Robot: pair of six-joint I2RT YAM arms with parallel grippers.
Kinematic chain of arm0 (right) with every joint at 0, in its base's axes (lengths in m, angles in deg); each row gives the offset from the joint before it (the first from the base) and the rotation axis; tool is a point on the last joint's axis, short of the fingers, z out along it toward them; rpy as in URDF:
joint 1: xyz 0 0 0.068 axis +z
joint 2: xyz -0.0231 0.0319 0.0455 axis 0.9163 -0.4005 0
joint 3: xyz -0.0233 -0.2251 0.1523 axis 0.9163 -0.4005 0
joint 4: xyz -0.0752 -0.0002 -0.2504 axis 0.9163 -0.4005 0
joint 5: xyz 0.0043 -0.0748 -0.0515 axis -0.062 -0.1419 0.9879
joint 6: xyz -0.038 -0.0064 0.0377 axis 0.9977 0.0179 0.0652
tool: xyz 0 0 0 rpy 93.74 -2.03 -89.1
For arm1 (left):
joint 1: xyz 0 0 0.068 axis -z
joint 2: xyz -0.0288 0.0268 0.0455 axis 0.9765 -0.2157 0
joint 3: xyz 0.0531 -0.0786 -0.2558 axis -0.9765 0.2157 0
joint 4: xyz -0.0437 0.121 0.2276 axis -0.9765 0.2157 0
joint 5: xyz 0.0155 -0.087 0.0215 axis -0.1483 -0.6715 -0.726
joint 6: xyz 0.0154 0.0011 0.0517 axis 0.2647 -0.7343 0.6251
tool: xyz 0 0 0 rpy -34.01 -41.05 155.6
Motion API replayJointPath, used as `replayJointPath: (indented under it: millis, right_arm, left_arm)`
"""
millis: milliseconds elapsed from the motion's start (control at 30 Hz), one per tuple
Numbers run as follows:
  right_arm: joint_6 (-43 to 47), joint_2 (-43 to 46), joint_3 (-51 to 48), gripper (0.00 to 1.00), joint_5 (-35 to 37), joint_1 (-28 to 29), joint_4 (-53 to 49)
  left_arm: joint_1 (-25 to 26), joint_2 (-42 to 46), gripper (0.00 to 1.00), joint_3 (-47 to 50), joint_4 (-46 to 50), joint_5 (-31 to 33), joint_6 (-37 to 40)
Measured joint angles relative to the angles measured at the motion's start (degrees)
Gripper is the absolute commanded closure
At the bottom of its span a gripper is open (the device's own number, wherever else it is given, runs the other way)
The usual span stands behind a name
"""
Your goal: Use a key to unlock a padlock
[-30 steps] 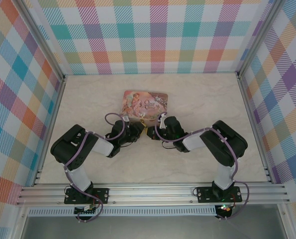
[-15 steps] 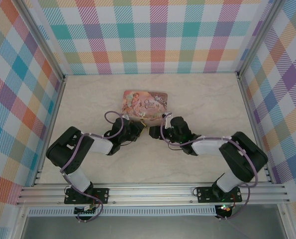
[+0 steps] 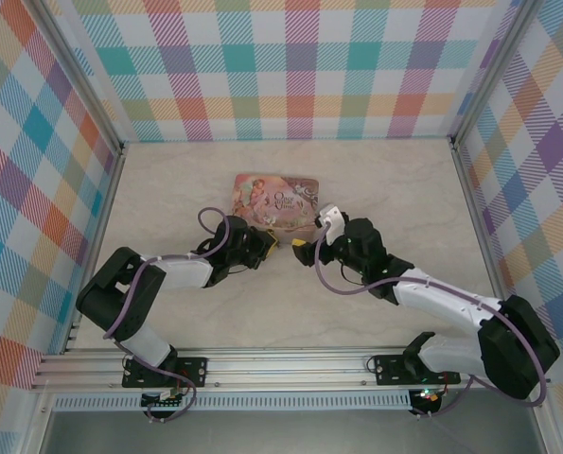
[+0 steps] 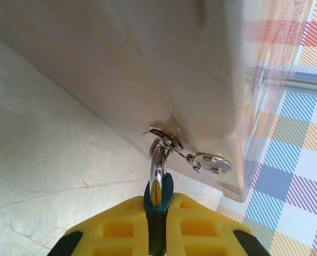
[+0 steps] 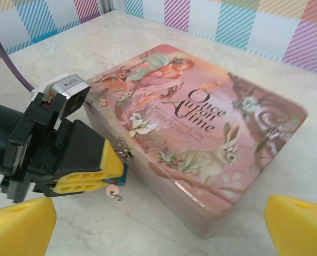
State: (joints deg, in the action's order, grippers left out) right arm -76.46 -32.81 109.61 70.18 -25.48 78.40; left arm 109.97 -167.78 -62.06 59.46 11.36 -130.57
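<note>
Black-and-white arms (image 3: 442, 301), purple cables (image 3: 202, 221)

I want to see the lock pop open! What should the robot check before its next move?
1. Left gripper shut on the padlock: ok, the teal body is pinched between the yellow fingers.
2. Shackle hooked through the ring on the tin: ok.
3. Right gripper open and holding nothing: ok.
4. Key in the padlock: cannot tell. A small piece hangs below the left gripper, too tiny to name.
5. Tin lying flat on the table, lid up: ok.
</note>
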Motion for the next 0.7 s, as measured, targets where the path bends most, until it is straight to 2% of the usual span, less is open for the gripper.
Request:
replayJointPath:
  millis: [167,333,500,600,700]
  right_arm:
    - [8.02,0.28,0.00,0.00,1.25,-0.04,-0.07]
    - [15.93,0.39,-0.09,0.13,-1.46,0.46,0.00]
    - [26.47,-2.32,-1.66,0.21,1.57,5.84,1.75]
    - [31.76,-7.37,-1.95,0.25,4.85,9.42,3.21]
    - [34.93,-12.17,-1.97,0.34,7.26,11.65,4.81]
  left_arm:
    - [0.00,0.04,1.00,-0.61,1.42,-0.85,-1.53]
    - [-0.02,0.13,1.00,-1.33,2.67,-1.18,-2.56]
    - [-0.07,0.50,1.00,-1.60,3.98,-1.64,-2.82]
    - [-0.07,0.72,1.00,-1.88,4.94,-1.86,-2.99]
    - [-0.07,0.85,1.00,-2.19,5.60,-1.99,-2.99]
